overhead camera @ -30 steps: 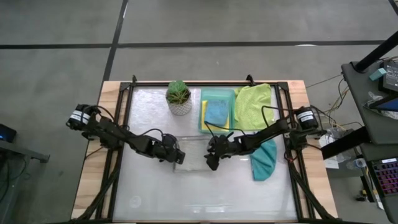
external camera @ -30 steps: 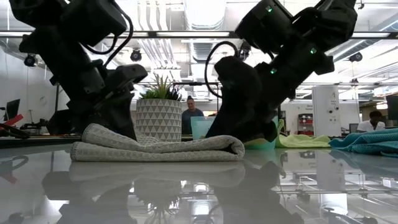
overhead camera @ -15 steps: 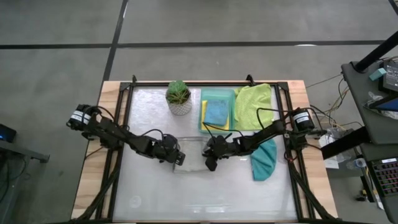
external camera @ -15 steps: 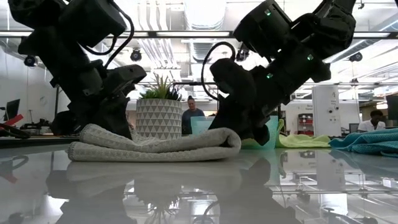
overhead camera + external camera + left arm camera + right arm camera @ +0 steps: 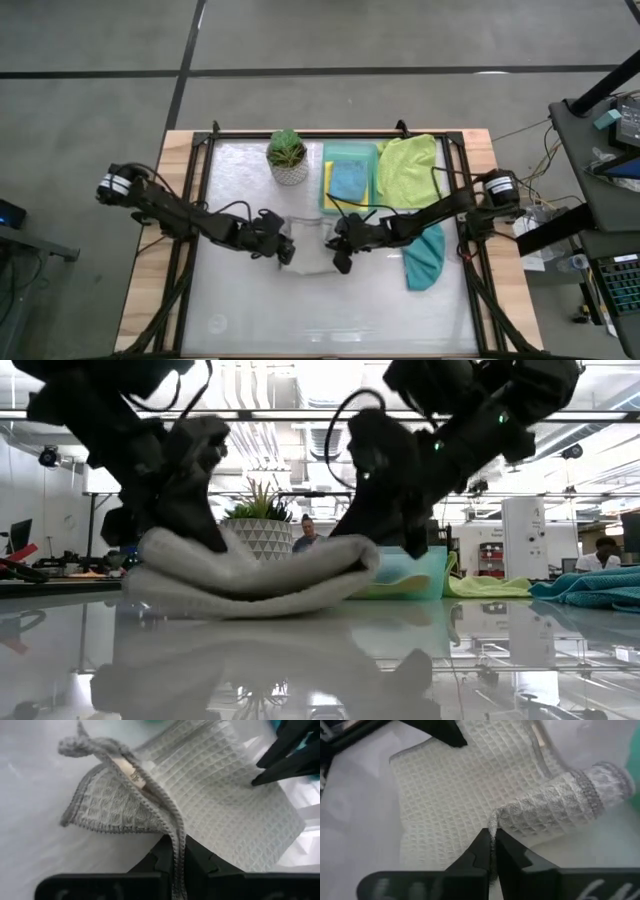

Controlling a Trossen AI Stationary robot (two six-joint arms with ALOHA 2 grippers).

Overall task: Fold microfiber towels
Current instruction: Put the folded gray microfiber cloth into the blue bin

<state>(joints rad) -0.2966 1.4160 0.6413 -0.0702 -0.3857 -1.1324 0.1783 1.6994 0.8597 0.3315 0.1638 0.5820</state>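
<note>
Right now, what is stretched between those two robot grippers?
The pale grey towel, pinched by the left gripper and right gripper, sagging onto the table; clearest in the low view.

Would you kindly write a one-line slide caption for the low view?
Left gripper and right gripper, both shut on the pale grey towel, lift its two ends above the table.

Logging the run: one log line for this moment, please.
step: fold grey towel | left gripper: shut on its left edge | right gripper: shut on its right edge | towel: ends raised, middle sagging
</note>
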